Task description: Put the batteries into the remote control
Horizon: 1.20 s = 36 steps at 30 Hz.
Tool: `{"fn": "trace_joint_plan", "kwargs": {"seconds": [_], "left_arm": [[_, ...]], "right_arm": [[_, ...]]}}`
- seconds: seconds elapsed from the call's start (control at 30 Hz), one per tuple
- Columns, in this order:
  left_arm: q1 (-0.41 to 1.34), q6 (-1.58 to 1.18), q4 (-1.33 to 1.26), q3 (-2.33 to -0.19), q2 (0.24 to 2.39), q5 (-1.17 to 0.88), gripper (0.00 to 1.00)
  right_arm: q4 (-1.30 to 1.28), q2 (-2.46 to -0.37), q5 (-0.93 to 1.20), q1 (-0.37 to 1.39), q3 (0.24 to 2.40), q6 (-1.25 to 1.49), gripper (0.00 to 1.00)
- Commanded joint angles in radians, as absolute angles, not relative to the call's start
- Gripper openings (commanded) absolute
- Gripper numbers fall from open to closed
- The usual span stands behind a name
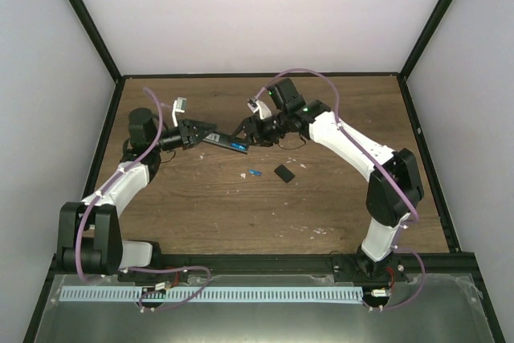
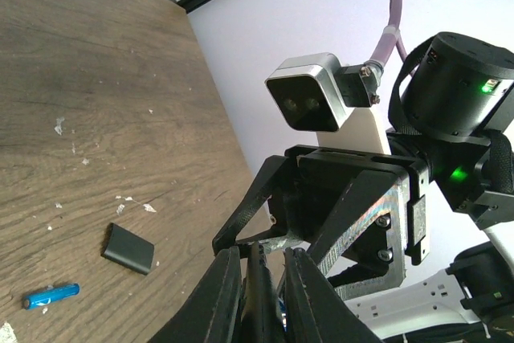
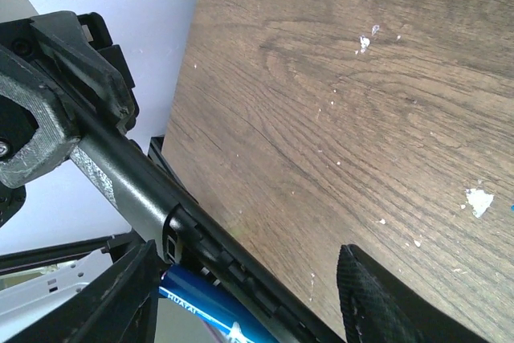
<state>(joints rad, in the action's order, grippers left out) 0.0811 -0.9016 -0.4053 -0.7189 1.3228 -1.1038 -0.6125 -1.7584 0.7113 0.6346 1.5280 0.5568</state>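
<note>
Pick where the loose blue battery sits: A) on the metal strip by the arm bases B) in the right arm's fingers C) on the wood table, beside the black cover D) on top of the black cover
C: the battery lies flat on the table, close beside the black cover but apart from it.

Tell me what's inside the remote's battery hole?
A blue battery lies in the open bay of the remote. The rest of it hides behind the remote's edge and the right claw.
</note>
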Motion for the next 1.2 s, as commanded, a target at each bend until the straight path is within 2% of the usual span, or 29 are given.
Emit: {"fn": "trace_joint_plan", "kwargs": {"seconds": [0.0,0.4,1.17], "left_arm": [[0.083,-0.875,-0.403,-0.747,1.298,-1.087,0.00],[0.082,-0.948,-0.502,-0.728,1.298,-1.083,0.00],[0.083,-1.199,-0.698,-0.734,1.325,-1.044,0.00]], "right_arm": [[-0.623,-1.767,0.729,0.647,1.583,0.542,0.52],[-0.605,-1.765,0.736,0.647,1.565,0.531,0.45],[-0.570,-1.740,0.696,0.653,1.529,0.500,0.43]]}}
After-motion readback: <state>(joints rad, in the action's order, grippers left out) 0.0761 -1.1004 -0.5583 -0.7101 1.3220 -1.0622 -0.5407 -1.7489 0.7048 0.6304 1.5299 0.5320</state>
